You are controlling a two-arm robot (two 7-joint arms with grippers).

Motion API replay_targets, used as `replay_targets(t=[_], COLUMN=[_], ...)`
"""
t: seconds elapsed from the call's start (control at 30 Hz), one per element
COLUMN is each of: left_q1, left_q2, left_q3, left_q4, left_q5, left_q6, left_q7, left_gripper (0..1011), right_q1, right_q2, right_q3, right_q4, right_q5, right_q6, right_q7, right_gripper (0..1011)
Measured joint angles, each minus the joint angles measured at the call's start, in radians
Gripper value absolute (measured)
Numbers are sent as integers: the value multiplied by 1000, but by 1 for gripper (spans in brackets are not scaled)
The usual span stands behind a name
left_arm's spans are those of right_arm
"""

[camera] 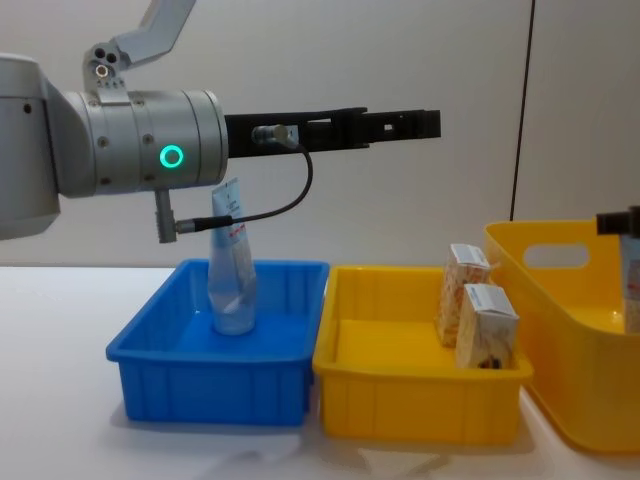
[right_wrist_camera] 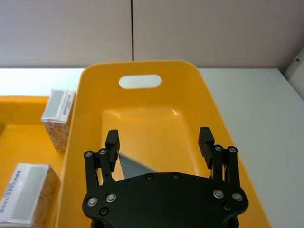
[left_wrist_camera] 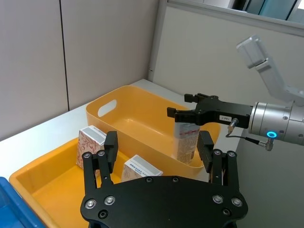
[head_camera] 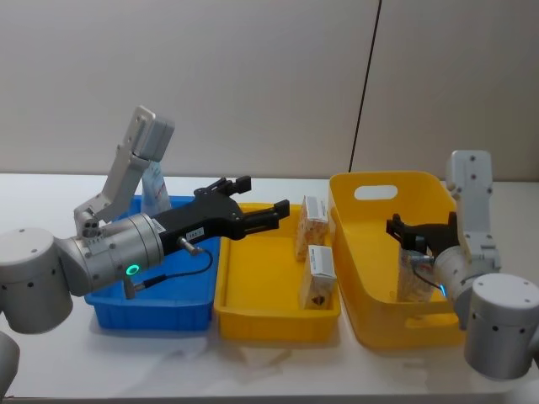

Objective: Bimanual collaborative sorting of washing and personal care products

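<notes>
A pale-blue tube (head_camera: 154, 190) stands upright in the blue bin (head_camera: 152, 316), also seen as the tube (camera: 231, 270). Two orange-and-cream cartons (head_camera: 313, 220) (head_camera: 318, 279) stand in the low yellow tray (head_camera: 261, 316). My left gripper (head_camera: 269, 195) hangs open and empty above that tray, reaching toward the cartons; its fingers (left_wrist_camera: 110, 147) frame the nearer one. A third carton (left_wrist_camera: 186, 142) stands in the tall yellow bin (head_camera: 370, 328). My right gripper (right_wrist_camera: 158, 138) is open just above it, with the carton's top (right_wrist_camera: 135, 165) between and below the fingers.
The three containers sit side by side on a white table (head_camera: 50, 362), blue bin on the left and tall yellow bin (right_wrist_camera: 142, 66) on the right. A plain wall stands close behind. Bare table lies in front of and beside the bins.
</notes>
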Motion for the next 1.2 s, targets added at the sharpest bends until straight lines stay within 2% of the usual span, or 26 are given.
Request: replay_targets(t=[0.33, 0.6, 0.97, 1.2], left_q1=[0, 0, 0, 1], left_q2=[0, 0, 0, 0], left_q3=[0, 0, 0, 0], left_q4=[0, 0, 0, 0], left_q5=[0, 0, 0, 0], left_q6=[0, 0, 0, 0], left_q7=[0, 0, 0, 1], left_gripper=[1001, 1001, 1001, 1001], right_q1=[-21, -49, -76, -81], right_q2=[4, 16, 26, 29], right_q3=[11, 22, 30, 31], right_q4=[-46, -101, -149, -156], right_q5=[20, 48, 70, 74], right_q6=[-83, -151, -188, -194], right_q7=[46, 109, 162, 169], right_gripper=[1004, 1004, 1004, 1004])
